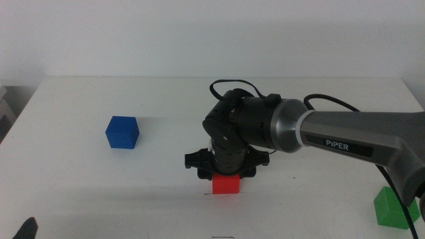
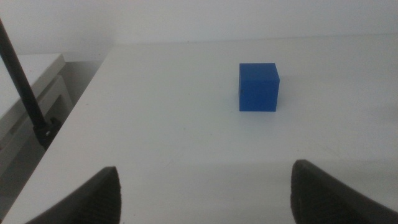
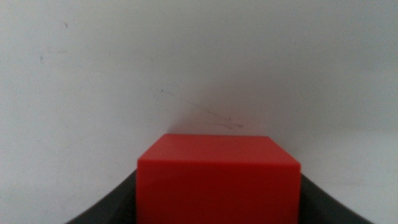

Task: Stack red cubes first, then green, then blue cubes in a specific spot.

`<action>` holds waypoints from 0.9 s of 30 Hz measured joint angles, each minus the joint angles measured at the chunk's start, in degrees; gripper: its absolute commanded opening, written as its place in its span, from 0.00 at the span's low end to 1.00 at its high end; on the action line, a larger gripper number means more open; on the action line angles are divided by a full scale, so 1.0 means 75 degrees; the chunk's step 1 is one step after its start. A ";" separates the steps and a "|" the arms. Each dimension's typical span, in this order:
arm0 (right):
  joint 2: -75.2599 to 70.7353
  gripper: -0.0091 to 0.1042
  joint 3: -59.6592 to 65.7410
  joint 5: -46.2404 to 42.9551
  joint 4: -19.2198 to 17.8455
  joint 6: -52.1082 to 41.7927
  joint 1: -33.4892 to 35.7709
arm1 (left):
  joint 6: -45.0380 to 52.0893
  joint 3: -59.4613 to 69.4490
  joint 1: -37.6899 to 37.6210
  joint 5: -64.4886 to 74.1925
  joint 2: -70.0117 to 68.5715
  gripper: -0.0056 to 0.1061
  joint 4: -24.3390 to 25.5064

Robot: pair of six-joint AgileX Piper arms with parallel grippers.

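Note:
The red cube (image 1: 226, 184) sits low at the table's middle front, between the jaws of my right gripper (image 1: 226, 176), which is shut on it. In the right wrist view the red cube (image 3: 218, 180) fills the gap between the dark jaws, and a faint thin drawn line (image 3: 211, 117), the spot, lies on the white tabletop just beyond it. The blue cube (image 1: 122, 132) stands alone at the left. It also shows ahead of my open left gripper (image 2: 205, 193), which waits at the front left corner (image 1: 26, 229). The green cube (image 1: 396, 206) rests at the front right.
The right arm's grey body (image 1: 345, 136) reaches in from the right over the table. Its black cable (image 1: 392, 189) hangs in front of the green cube. The table's left edge (image 2: 74, 118) runs well to the left of the blue cube.

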 measured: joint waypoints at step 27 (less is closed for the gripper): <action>-0.3995 0.91 0.0124 0.2841 -0.0160 -0.1978 -0.1321 | 0.0000 0.0000 0.0000 0.0000 0.0000 0.89 0.0000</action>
